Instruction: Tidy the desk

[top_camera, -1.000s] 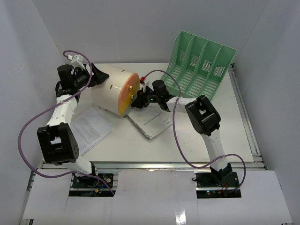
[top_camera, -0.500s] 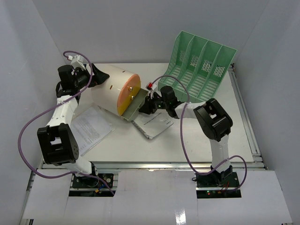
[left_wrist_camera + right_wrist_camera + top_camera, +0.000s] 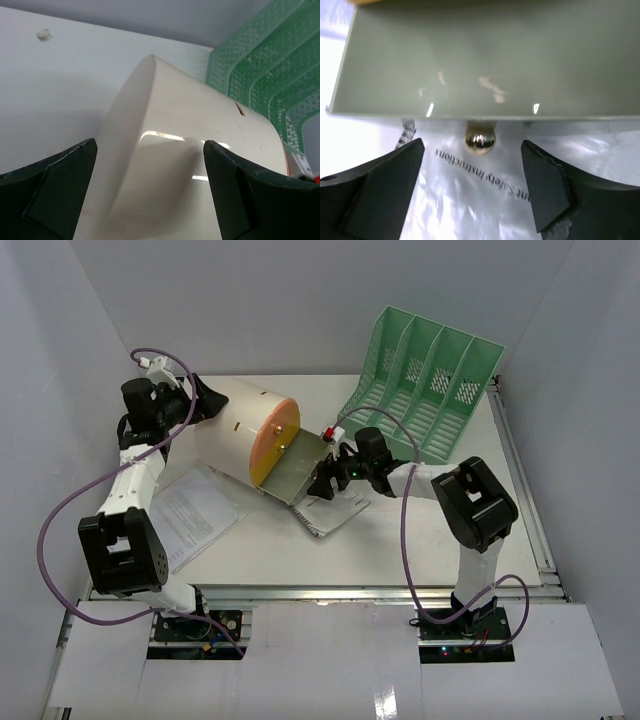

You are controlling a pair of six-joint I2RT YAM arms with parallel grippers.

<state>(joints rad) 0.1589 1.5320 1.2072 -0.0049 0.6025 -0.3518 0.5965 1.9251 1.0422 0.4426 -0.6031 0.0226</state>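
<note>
On the white desk a cream cylindrical drawer box lies on its side, orange face toward the middle. Its grey drawer is slid out, with a gold knob on the front. My right gripper is open just in front of that knob, its fingers apart on either side and holding nothing. My left gripper is open at the box's rear end. In the left wrist view its fingertips flank the cream box.
A spiral-bound booklet in glossy plastic lies under the drawer and the right gripper. Printed sheets lie at the front left. A mint-green file rack stands at the back right, and white walls enclose the desk.
The right gripper drew the grey drawer out of the box toward the right, then opened and let go of the knob. The left arm has stayed put.
</note>
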